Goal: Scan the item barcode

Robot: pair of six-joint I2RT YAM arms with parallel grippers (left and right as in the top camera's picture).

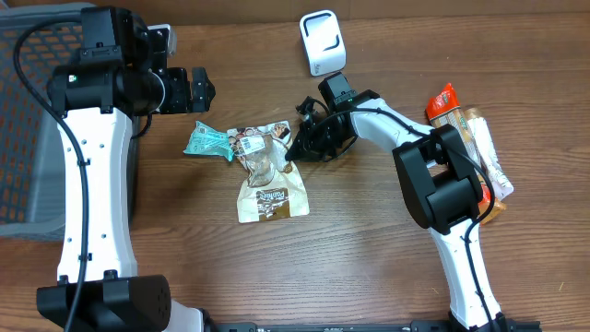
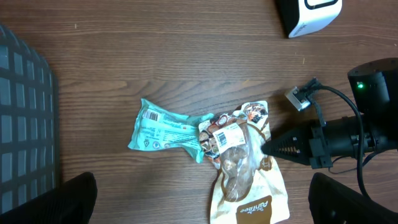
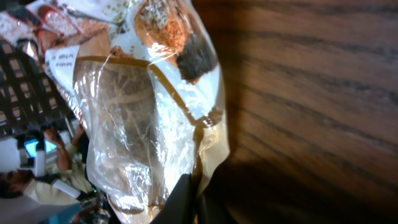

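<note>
Snack bag lies flat in the middle of the overhead frame, on the wood table. The right gripper squeezes its two fingers tight on the bag's upper right edge, likely so it can lift the bag. A white sticker on the bag faces up. It may hold the barcode, but it is too small to read. The white scanner stands at the top of the frame, near the bag but apart from it, and the way up to it looks free. A teal packet touches the bag's upper left corner and could get dragged along. The left gripper hangs in the upper left with fingers spread wide, holding nothing. A grey basket fills the left edge, and more packets sit at the right edge.
</note>
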